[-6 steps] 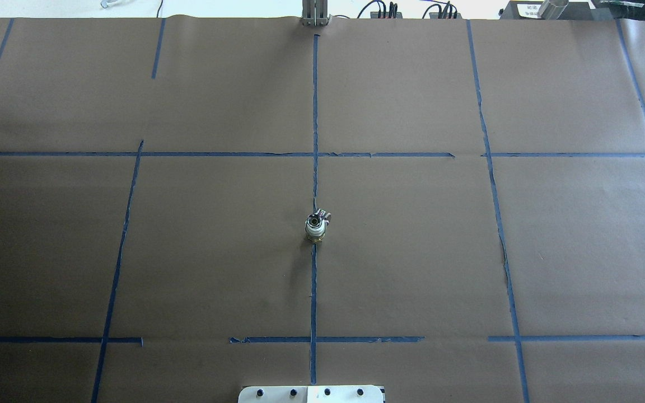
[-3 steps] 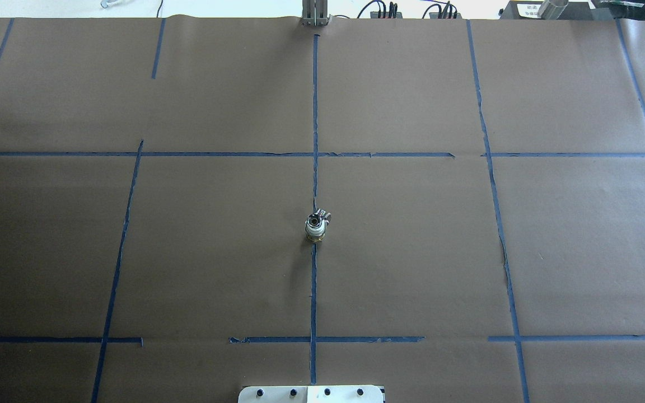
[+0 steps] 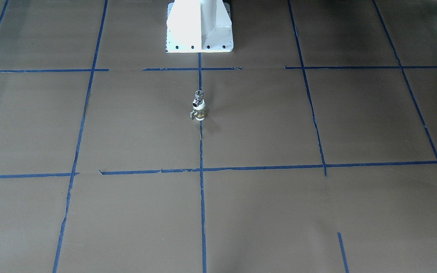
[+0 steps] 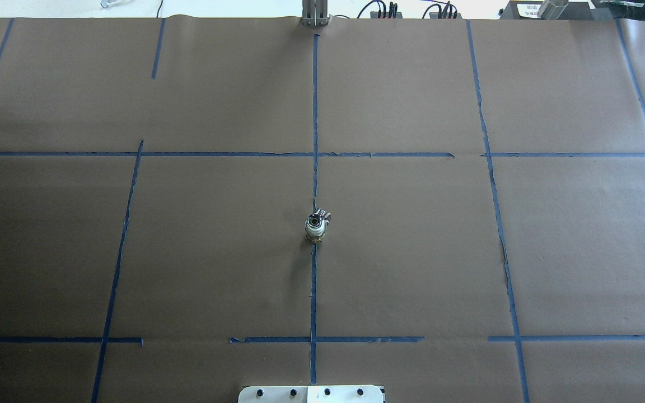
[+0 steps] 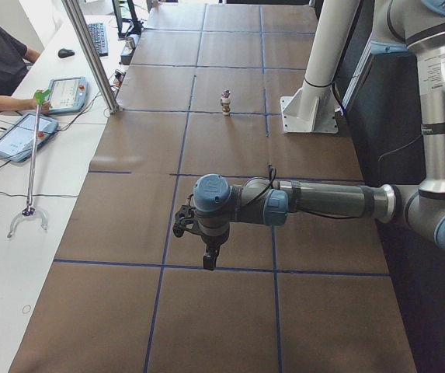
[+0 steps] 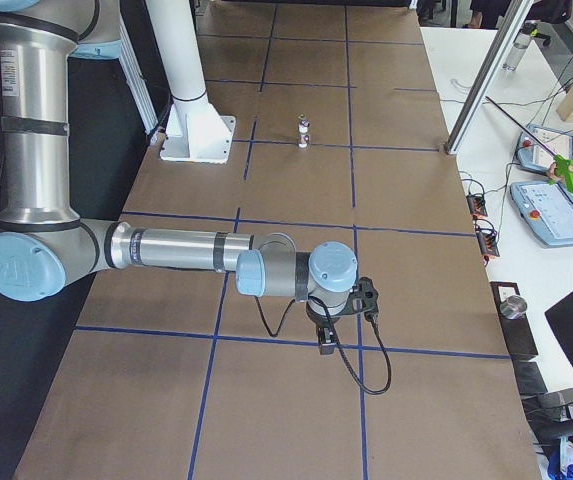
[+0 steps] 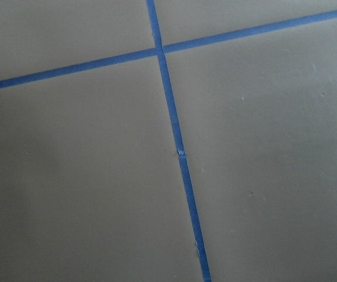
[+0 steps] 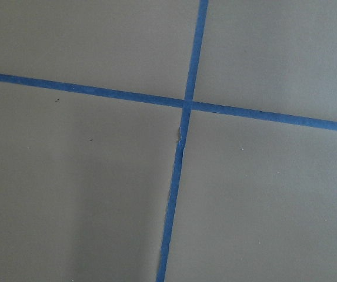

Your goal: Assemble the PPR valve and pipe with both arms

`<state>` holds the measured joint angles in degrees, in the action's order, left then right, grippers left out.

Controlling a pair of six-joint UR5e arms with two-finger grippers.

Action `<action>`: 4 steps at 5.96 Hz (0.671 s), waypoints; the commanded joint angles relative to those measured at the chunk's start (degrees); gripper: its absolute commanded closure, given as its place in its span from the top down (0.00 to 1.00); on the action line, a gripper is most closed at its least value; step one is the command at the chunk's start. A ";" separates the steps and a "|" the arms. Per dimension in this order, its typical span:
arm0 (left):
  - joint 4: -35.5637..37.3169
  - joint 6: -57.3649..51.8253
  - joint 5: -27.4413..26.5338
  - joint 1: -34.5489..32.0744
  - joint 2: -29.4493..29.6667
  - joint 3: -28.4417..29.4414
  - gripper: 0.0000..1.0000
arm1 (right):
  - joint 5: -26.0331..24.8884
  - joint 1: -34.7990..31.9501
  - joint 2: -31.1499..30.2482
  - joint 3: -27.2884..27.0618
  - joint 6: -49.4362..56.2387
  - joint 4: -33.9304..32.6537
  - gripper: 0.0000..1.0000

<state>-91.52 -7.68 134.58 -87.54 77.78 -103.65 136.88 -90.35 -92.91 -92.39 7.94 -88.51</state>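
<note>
the left gripper (image 5: 208, 263) hangs over the desk (image 4: 412, 252), pointing straight down, close to a line of blue tape (image 4: 313, 291). it is small and dark and shows only from the side, so i cannot tell if it is open or closed. the right gripper (image 6: 326, 346) also points straight down over the desk, close to a tape line. it too shows only from the side, and i cannot tell if it is open or closed. both grippers are well apart from the valve and the pipe.

the valve (image 3: 200, 112) stands upright on the desk, right on the middle tape line, near the white base (image 3: 199, 26). the pipe (image 3: 198, 96) sits on top of the valve, touching it, with one round open end facing up. from above, the two look like one small lump and are hard to tell apart. in the side views they are tiny and far away.

each wrist view shows just brown desk and a cross of blue tape.

the left arm (image 5: 323, 200) reaches out flat and low over the desk, and its wrist bends down. its upper part goes up and is cut off at the edge of the view. the right arm (image 6: 176, 250) does the same on the other end of the desk: the long part lies flat, the wrist bends down, and the upper part stands tall and is cut off at the top.
</note>
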 commanded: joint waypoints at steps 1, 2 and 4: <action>0.03 -0.05 -0.02 -0.26 -0.70 -0.93 1.00 | 0.05 0.00 0.19 -0.07 -0.12 0.00 1.00; 0.38 -0.05 0.07 -0.35 -0.79 -2.50 1.00 | -0.21 0.17 0.80 0.54 -0.03 0.00 1.00; 5.36 -0.14 0.07 -0.27 -1.76 -6.89 1.00 | 0.05 0.18 0.98 -0.07 -1.07 0.09 1.00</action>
<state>-88.71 -7.80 134.64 -87.82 76.34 -108.46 136.81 -90.20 -92.06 -92.27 7.45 -88.48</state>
